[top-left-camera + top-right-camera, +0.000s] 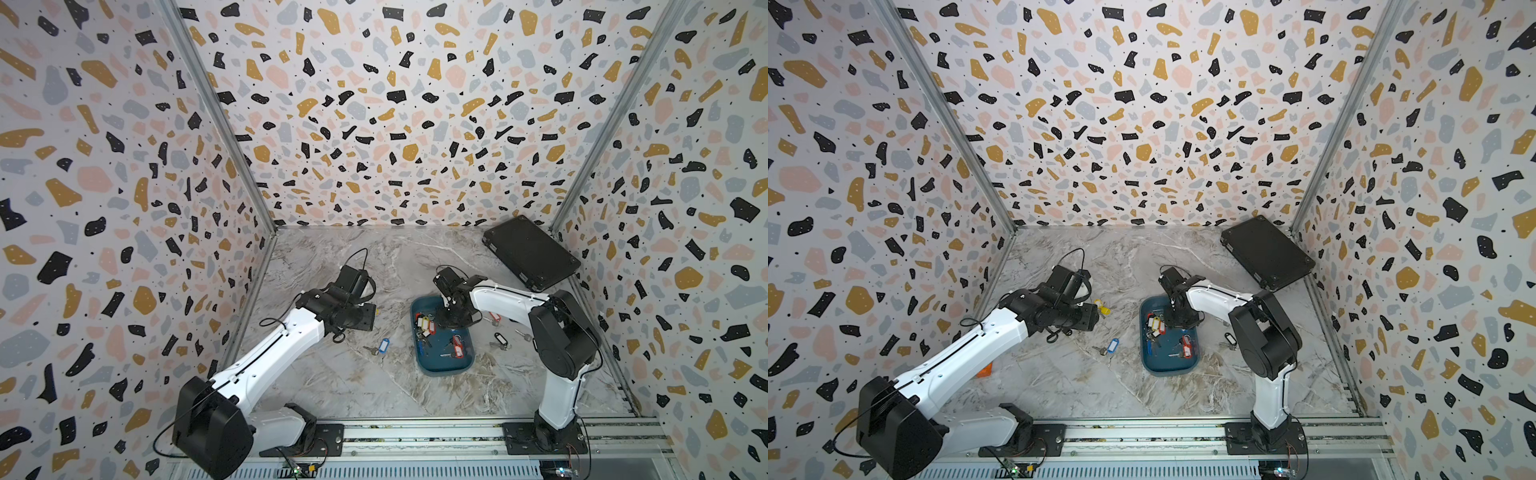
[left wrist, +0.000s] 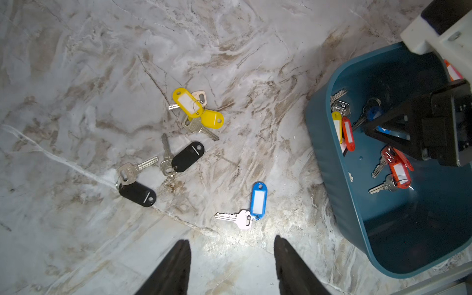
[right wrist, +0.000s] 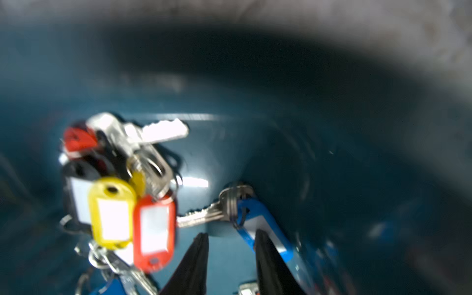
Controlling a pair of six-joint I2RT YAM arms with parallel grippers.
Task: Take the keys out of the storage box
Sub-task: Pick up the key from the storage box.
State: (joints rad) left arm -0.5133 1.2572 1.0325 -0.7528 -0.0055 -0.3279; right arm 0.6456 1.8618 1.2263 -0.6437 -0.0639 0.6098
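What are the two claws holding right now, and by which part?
Nothing. The left gripper hangs open over the table; the right gripper stands open inside the box, beside a blue key tag.

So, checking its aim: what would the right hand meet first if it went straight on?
Likely the blue-tagged key just ahead of the right hand, then the storage box floor; blur hides depth.

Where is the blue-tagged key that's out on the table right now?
In both top views the blue-tagged key lies on the marble table, just left of the storage box and not touching it.
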